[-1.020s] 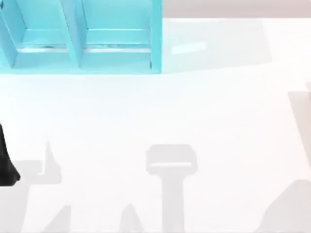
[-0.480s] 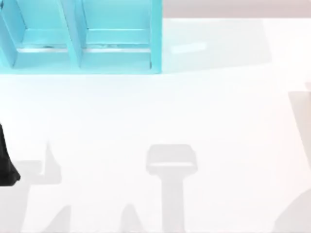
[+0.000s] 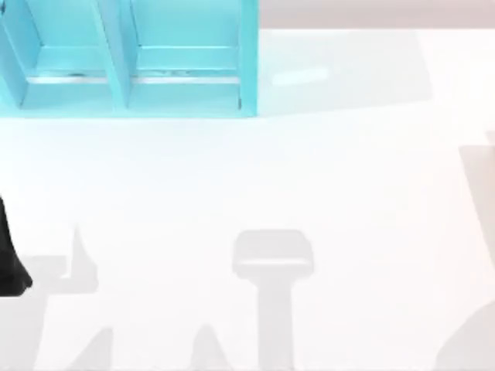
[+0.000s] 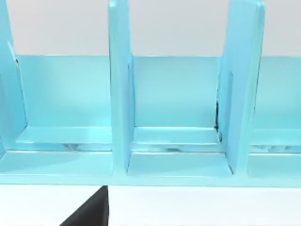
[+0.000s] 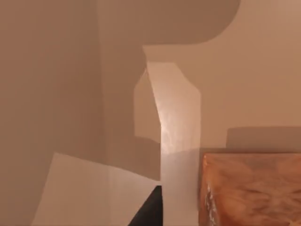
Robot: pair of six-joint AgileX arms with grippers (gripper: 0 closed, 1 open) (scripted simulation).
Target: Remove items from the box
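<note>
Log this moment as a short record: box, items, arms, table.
box: turquoise, open compartments, far left of the table; compartments in left wrist view hold nothing
items: orange-brown block close in right wrist view; which item it is, cannot tell
left arm: dark part at the table's left edge
table: white, shadows along the near edge

Left arm at the table's left edge, right arm's gripper over an orange-brown block

A dark part of the left arm [image 3: 11,259] juts in at the top view's left edge, well apart from the blue box [image 3: 128,58]. In the left wrist view a dark part of the left gripper [image 4: 89,212] faces that box. The right wrist view shows a dark tip of the right gripper [image 5: 148,209] just beside an orange-brown block [image 5: 251,188].
</note>
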